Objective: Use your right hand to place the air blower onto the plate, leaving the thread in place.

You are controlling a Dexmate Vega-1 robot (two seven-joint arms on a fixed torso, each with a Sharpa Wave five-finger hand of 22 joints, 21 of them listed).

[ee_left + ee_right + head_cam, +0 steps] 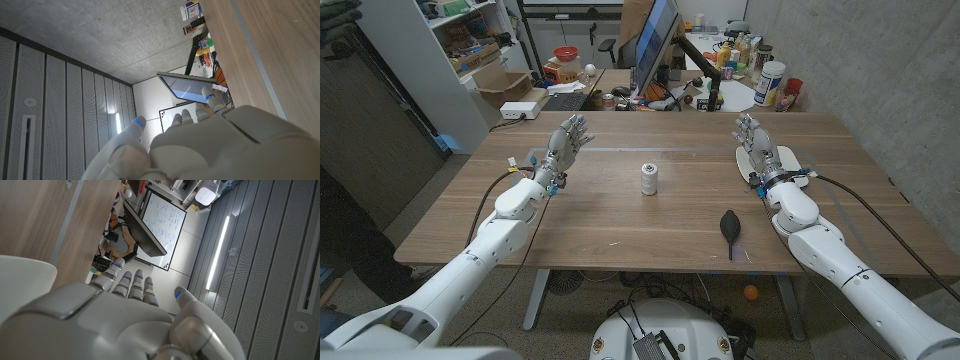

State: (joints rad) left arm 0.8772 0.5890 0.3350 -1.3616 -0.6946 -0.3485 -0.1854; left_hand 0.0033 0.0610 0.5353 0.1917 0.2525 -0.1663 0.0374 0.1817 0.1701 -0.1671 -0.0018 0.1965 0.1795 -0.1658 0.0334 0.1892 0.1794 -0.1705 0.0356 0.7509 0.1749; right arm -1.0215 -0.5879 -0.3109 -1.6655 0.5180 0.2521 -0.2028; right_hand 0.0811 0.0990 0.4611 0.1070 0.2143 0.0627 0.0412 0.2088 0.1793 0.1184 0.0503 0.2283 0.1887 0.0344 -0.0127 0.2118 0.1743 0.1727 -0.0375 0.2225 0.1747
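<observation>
Your left hand point(565, 140) waits at the left of the table point(600, 225) with fingers apart and nothing in it; leave it there. At the middle the thread point(649, 179) stands upright, well apart from both hands. To its right, near the front edge, the air blower point(730, 226) lies on its side, nozzle toward you. Your right hand point(757, 147) is open and empty over the plate point(790, 162), covering much of it. The blower's round bulb could roll or squirt out of a loose grasp, perhaps off the near edge. A wide sweep across the middle could topple the thread.
</observation>
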